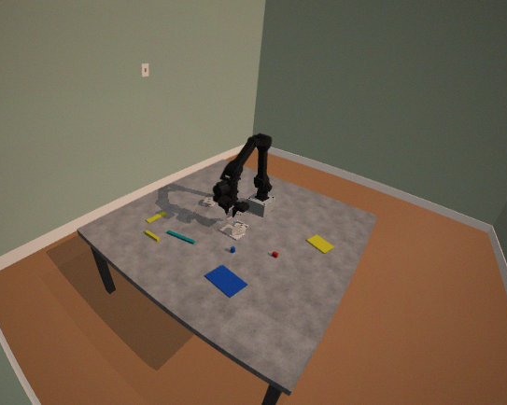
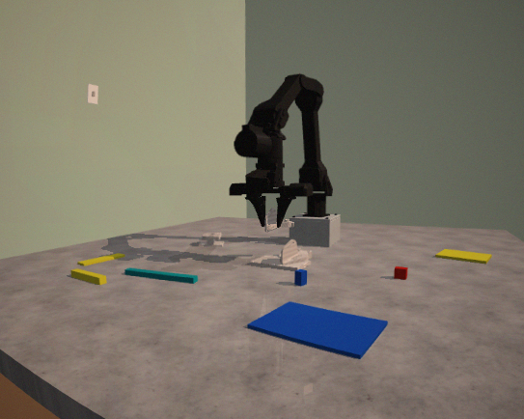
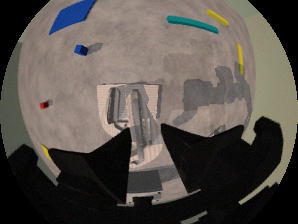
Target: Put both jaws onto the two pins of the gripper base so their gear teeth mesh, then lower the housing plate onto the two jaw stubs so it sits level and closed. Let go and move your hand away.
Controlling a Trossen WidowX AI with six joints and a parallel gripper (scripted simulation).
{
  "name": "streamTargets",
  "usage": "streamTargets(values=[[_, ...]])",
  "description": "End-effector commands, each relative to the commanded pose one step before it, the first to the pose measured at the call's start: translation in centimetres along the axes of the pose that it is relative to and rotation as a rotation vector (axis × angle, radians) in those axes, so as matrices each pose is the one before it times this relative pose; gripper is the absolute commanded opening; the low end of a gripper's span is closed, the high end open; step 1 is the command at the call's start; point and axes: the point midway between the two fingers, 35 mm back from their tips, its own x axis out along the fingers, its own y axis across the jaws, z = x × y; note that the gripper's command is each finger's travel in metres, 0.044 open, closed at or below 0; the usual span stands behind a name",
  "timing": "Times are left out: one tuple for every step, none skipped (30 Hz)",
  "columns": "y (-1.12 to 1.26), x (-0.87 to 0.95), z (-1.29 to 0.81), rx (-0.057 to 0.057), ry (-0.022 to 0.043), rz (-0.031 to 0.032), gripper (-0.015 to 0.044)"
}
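My gripper (image 1: 230, 215) (image 2: 270, 226) (image 3: 146, 129) points down with its fingers part open and is shut on a pale jaw (image 2: 272, 219) (image 3: 135, 117). The held jaw hangs above the table. The pale gripper base (image 1: 228, 230) (image 2: 266, 261) (image 3: 102, 100) lies flat below, forward of the gripper. The other jaw (image 1: 239, 227) (image 2: 289, 252) (image 3: 114, 105) stands on the base; its pin and teeth are too small to make out. A small pale part (image 1: 209, 202) (image 2: 211, 237), which looks like the housing plate, lies at the back left. The held jaw hides part of the base in the wrist view.
A blue block (image 1: 232, 249) (image 2: 300, 277) (image 3: 81, 50) and red block (image 1: 274, 255) (image 2: 400, 273) (image 3: 44, 105) lie in front. A blue plate (image 1: 226, 281) (image 2: 318, 328) lies farther forward. A teal bar (image 1: 180, 237) (image 2: 160, 275) and two yellow bars lie left; a yellow plate (image 1: 320, 244) lies right.
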Motion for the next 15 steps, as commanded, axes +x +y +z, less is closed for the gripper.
streamTargets(values=[[0.055, -0.044, 0.113, 0.0027, -0.00283, 0.00053, 0.0134], [0.0, 0.0, 0.0, 0.0, 0.0, 0.0, 0.0134], [0.0, 0.0, 0.0, 0.0, 0.0, 0.0, 0.0134], [0.0, 0.0, 0.0, 0.0, 0.0, 0.0, 0.0134], [0.0, 0.0, 0.0, 0.0, 0.0, 0.0, 0.0134], [0.0, 0.0, 0.0, 0.0, 0.0, 0.0, 0.0134], [0.0, 0.0, 0.0, 0.0, 0.0, 0.0, 0.0134], [0.0, 0.0, 0.001, 0.0022, 0.0, 0.0, 0.0134], [0.0, 0.0, 0.001, 0.0022, 0.0, 0.0, 0.0134], [0.0, 0.0, 0.0, 0.0, 0.0, 0.0, 0.0134], [0.0, 0.0, 0.0, 0.0, 0.0, 0.0, 0.0134], [0.0, 0.0, 0.0, 0.0, 0.0, 0.0, 0.0134], [0.0, 0.0, 0.0, 0.0, 0.0, 0.0, 0.0134], [0.0, 0.0, 0.0, 0.0, 0.0, 0.0, 0.0134], [0.0, 0.0, 0.0, 0.0, 0.0, 0.0, 0.0134]])
